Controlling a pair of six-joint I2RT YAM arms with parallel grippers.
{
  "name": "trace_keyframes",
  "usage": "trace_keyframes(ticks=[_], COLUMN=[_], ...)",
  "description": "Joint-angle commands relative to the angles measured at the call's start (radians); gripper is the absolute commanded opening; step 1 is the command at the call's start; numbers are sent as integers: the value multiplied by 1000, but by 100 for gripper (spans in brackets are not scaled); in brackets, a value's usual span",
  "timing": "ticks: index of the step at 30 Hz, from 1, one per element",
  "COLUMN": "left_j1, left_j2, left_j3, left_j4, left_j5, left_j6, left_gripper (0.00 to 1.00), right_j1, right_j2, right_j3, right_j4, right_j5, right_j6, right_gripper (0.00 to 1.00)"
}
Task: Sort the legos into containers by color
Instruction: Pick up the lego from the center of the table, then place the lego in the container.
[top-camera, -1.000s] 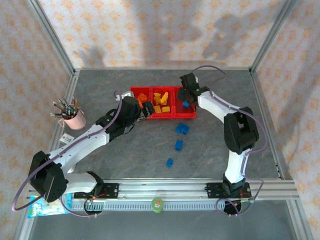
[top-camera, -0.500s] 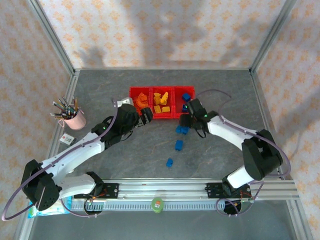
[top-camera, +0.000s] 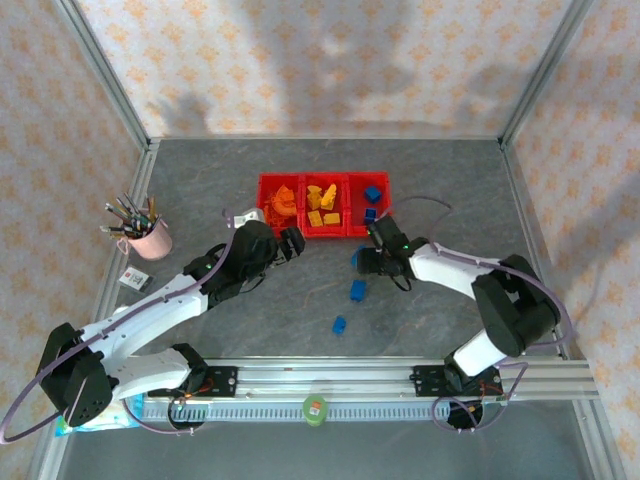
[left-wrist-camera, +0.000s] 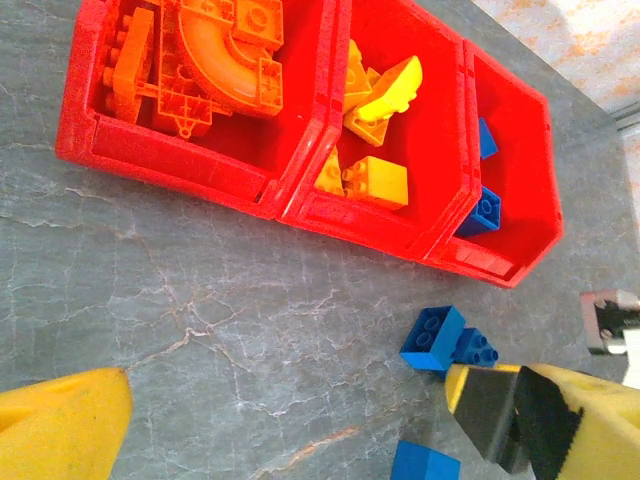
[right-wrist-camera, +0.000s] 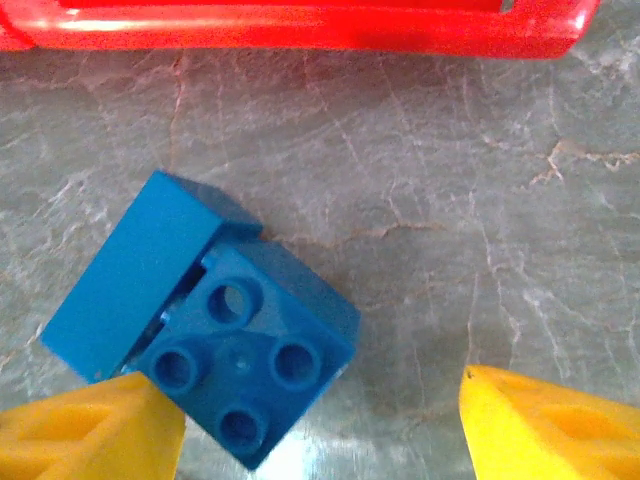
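right end effector (right-wrist-camera: 320, 430): fingers apart, holding nothing | two blue legos (right-wrist-camera: 215, 330): touching each other, just ahead, close to one finger | containers (right-wrist-camera: 300, 25): red wall right behind them | left end effector (left-wrist-camera: 300, 420): apart, bare bench (left-wrist-camera: 200, 300) between fingers

Containers (left-wrist-camera: 190, 168): glossy red plastic. Legos (right-wrist-camera: 250, 360): smooth shiny plastic, studded. Tabletop (right-wrist-camera: 450, 200): grey stone-look, veined, slight sheen. Right end effector (right-wrist-camera: 315, 405) fingers (right-wrist-camera: 540, 430): matt yellow. Rail (top-camera: 400, 372): brushed metal.
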Motion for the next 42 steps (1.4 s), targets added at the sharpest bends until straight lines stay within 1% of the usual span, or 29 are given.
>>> trace_keyframes(ticks=[1, 7, 10, 13, 18, 21, 26, 29, 31, 34, 37, 40, 42], left_j1=[-7, -7, -6, -7, -7, -7, -7, -6, -6, -1, 6, 17, 28], left_j2=[-1, 11, 15, 16, 22, 30, 49, 58, 67, 91, 125, 147, 156], left_j3=[-5, -4, 4, 9, 14, 25, 57, 76, 93, 135, 172, 186, 189], left_j4=[11, 12, 9, 5, 3, 10, 10, 17, 17, 13, 4, 17, 26], left_j5=[-17, -17, -18, -22, -20, -8, 6, 12, -1, -1, -13, -16, -10], left_j6=[-14, -9, -5, -2, 1, 3, 21, 43, 57, 91, 113, 124, 125], left_gripper=[99, 99, 99, 99, 99, 99, 99, 99, 99, 99, 99, 99, 99], right_j1=[-7, -29, -37, -38, -38, -39, -40, -50, -61, -84, -103, -122, -127], right_j2=[31, 99, 119, 126, 90, 57, -19, -32, -20, 51, 152, 253, 328], right_j3=[37, 84, 101, 110, 87, 86, 131, 227, 289, 389, 488, 582, 673], right_j4=[40, 57, 60, 49, 41, 20, -59, -126, -143, -157, -161, -144, -157], right_j5=[70, 89, 87, 85, 63, 63, 75, 103, 96, 88, 81, 78, 69], right_j6=[-8, -26, -32, -37, -35, -31, -10, 22, 30, 30, 30, 33, 27], right_gripper=[69, 63, 55, 49, 32, 26, 26, 26, 28, 28, 28, 28, 28])
